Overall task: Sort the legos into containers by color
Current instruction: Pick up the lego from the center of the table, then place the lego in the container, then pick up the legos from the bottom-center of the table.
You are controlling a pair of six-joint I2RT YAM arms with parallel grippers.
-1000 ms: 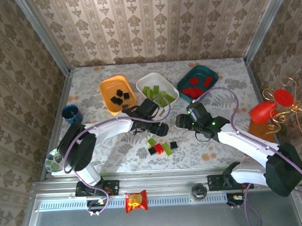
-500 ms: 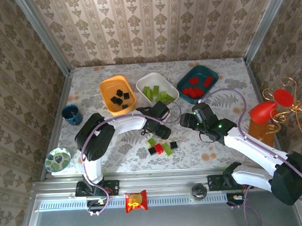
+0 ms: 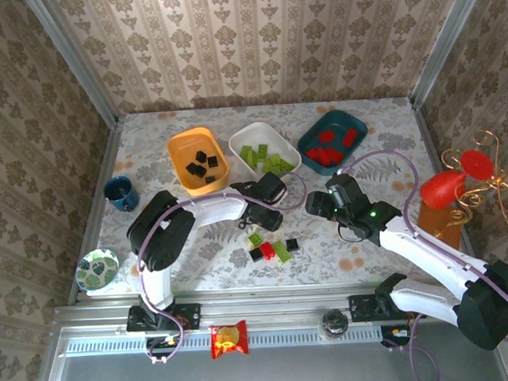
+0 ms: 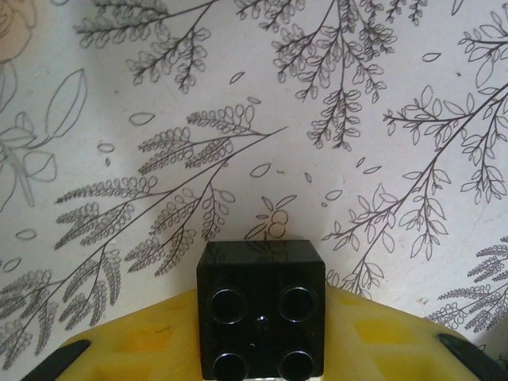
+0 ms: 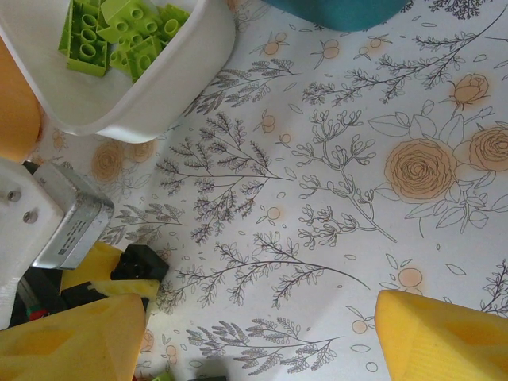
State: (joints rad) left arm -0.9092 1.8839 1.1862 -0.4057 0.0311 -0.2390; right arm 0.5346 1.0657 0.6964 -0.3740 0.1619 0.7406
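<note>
Though small, lego (image 4: 262, 305) inside left tool (image 4: 262, 359).

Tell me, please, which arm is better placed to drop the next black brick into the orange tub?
Left. The left gripper is shut on a black brick and sits nearer the orange tub, where other black bricks lie. The right gripper hangs open and empty, farther from that tub.

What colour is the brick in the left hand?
The brick is black; the left wrist view shows it best.
</note>
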